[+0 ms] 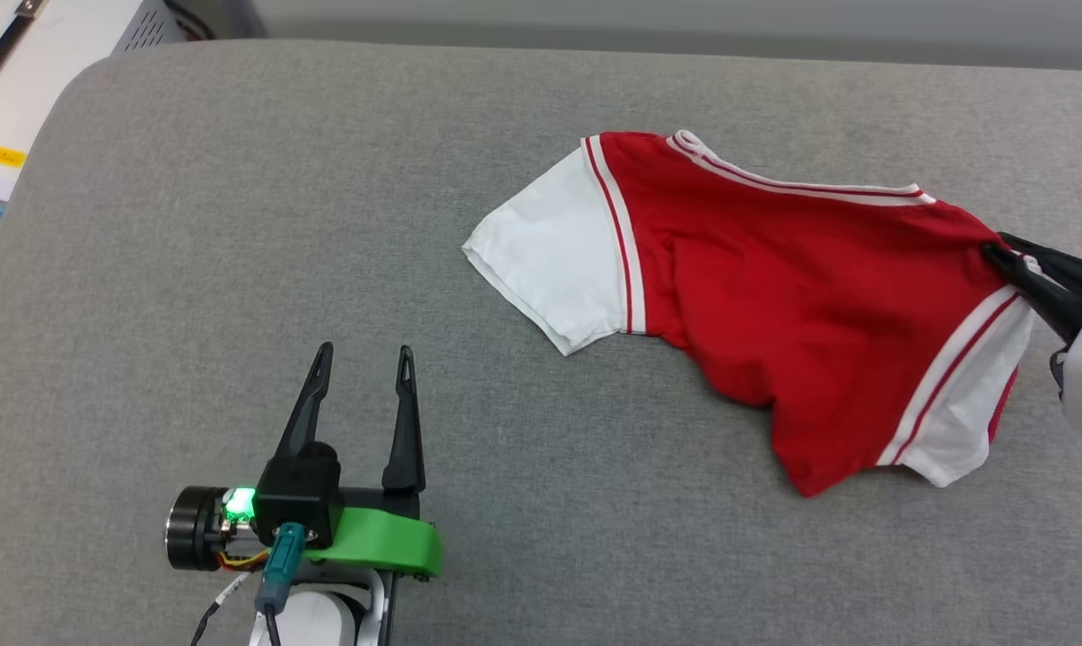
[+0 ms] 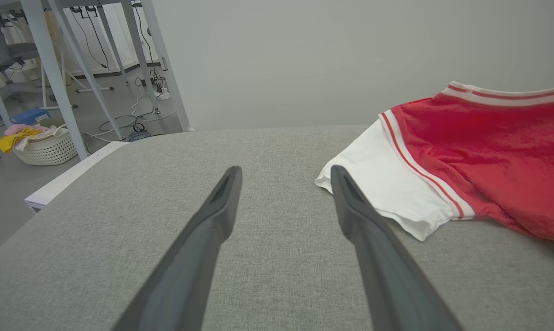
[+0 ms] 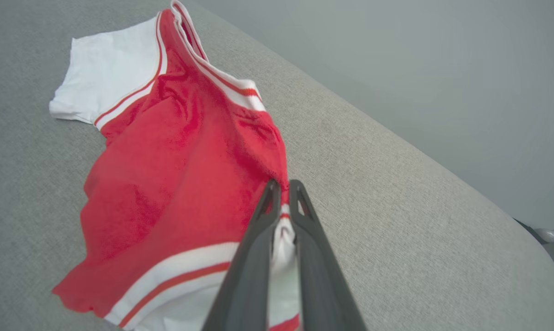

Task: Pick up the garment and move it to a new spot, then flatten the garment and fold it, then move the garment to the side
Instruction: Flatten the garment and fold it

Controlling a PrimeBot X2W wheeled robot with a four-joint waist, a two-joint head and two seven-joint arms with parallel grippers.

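The garment (image 1: 801, 296), a red jersey T-shirt with white sleeves and red-and-white striped trim, is partly lifted off the grey padded table (image 1: 236, 224), right of the middle; no print shows on the face turned up. My right gripper (image 1: 999, 254) comes in from the right edge and is shut on the garment's shoulder beside the right-hand sleeve; the right wrist view shows both fingers (image 3: 265, 216) pinching the red cloth (image 3: 176, 161). My left gripper (image 1: 364, 363) is open over bare table at the lower left, well short of the white sleeve (image 2: 387, 184), nothing between its fingers.
The table's rounded corner and left edge drop off to the floor, where a white basket (image 2: 42, 147) of clothes and metal table legs (image 2: 52, 69) stand. A white cabinet (image 1: 30, 81) sits past the table's far left corner. Bare table stretches left of the garment.
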